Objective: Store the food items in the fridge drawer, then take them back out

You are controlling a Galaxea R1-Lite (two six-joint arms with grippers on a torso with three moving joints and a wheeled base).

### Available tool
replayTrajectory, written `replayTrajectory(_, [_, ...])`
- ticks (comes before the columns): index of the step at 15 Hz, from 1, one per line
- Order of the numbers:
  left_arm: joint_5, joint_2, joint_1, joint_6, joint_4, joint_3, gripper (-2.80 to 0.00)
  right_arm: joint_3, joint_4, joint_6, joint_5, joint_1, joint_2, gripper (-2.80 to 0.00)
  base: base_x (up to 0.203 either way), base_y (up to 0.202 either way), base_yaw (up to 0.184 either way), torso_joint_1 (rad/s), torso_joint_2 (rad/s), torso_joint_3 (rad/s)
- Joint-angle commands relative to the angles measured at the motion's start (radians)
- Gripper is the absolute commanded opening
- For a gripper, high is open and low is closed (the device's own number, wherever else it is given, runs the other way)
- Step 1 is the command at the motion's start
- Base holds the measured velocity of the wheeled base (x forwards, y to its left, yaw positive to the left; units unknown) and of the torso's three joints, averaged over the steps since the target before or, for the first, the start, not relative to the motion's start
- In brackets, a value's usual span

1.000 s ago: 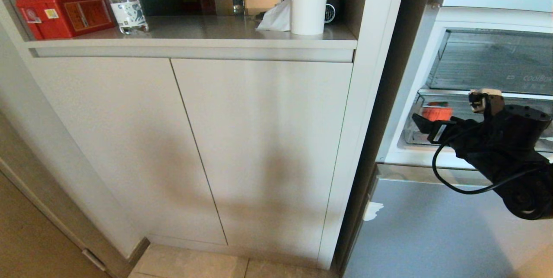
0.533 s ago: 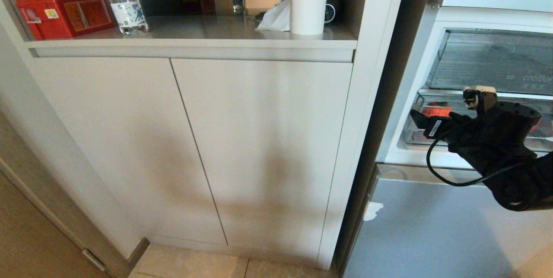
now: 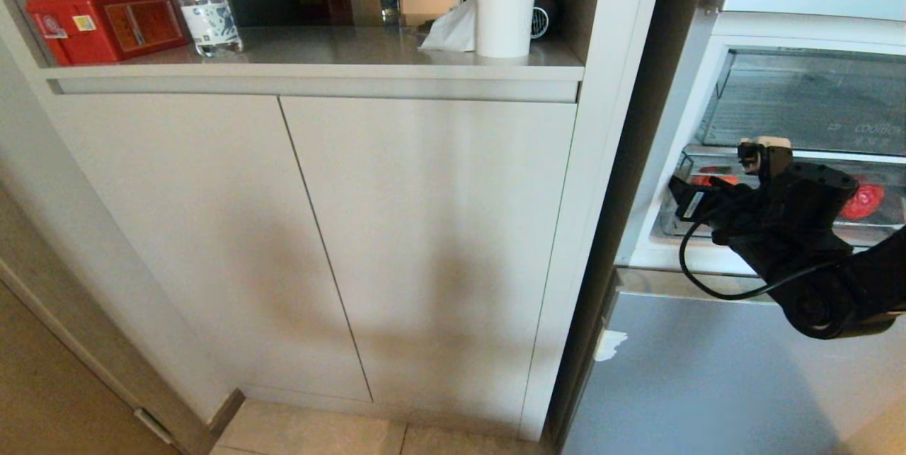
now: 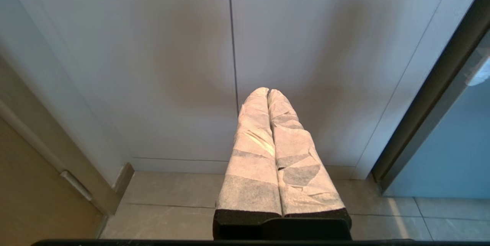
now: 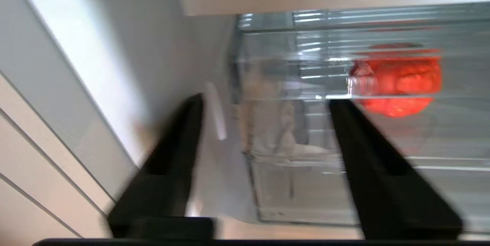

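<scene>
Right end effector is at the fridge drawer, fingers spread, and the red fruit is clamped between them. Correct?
Not quite. The right end effector is at the fridge drawer with fingers spread, but the red fruit is not clamped; it lies inside the drawer beyond the fingers, as the right wrist view shows.

Even indoor light, soft shadows on cabinet doors [image 3: 425,243] — right wrist view motion-blurred

We see our right gripper [image 5: 264,104] at the fridge drawer [image 5: 306,184], one finger on each side of its front corner wall, which blocks the straight way to the red fruit [image 5: 398,81] lying inside; the drawer is shut.
</scene>
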Motion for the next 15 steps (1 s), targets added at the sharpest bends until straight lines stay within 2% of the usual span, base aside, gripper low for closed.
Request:
replayTrajectory(1, [0.0, 0.0, 0.0, 0.0, -0.001, 0.002, -2.8, -0.021, -0.004, 0.0, -0.012, 0.019, 0.024, -2.8, 0.0, 0.0, 0.0, 0.0, 0.0, 0.0])
replayTrajectory(6, [0.0, 0.0, 0.0, 0.0, -0.001, 0.002, -2.8, -0.004, -0.004, 0.003, -0.012, 0.023, 0.007, -2.8, 0.0, 0.0, 0.0, 0.0, 0.0, 0.0])
replayTrajectory(9, [0.0, 0.0, 0.0, 0.0, -0.001, 0.002, -2.8, 0.053, -0.005, 0.011, -0.008, 0.022, -0.041, -2.8, 0.0, 0.0, 0.0, 0.0, 0.0, 0.0])
replayTrajectory(15, [0.0, 0.0, 0.0, 0.0, -0.001, 0.002, -2.8, 0.284, -0.008, 0.024, -0.002, 0.024, -0.244, -2.8, 0.0, 0.0, 0.0, 0.0, 0.0, 0.0])
